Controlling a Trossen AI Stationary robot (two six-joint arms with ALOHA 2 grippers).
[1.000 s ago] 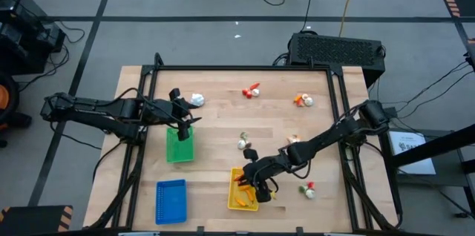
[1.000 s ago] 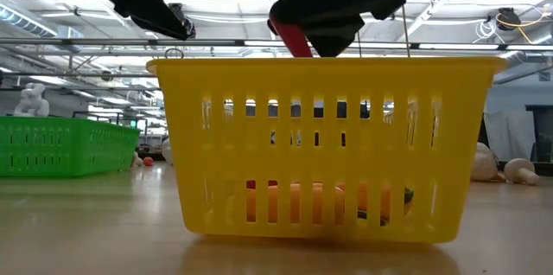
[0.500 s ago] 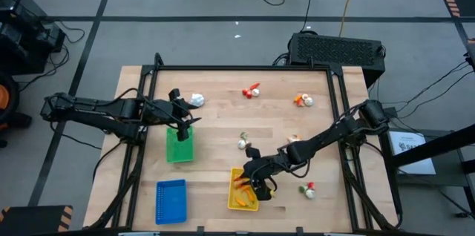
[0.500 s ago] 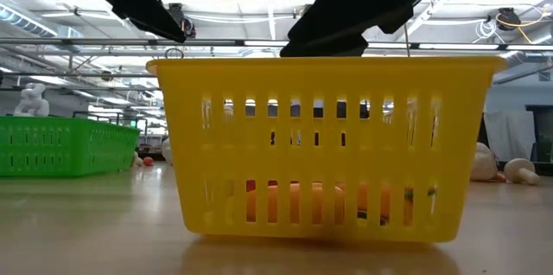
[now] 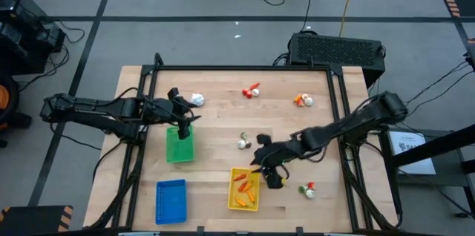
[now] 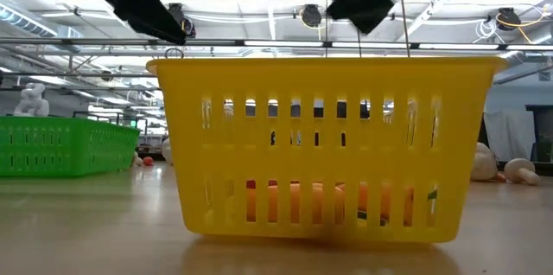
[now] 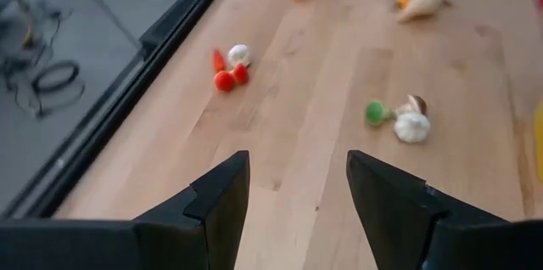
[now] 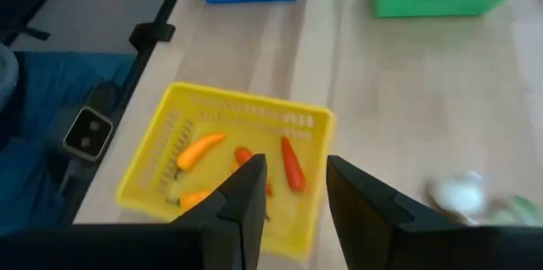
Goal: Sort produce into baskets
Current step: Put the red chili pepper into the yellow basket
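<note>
Yellow basket sits on the wooden desk and holds orange carrots and a red pepper. Just beside it, the right pincer hangs empty with its fingers a little apart. Past the green basket, the left pincer hangs half open and empty.
</note>
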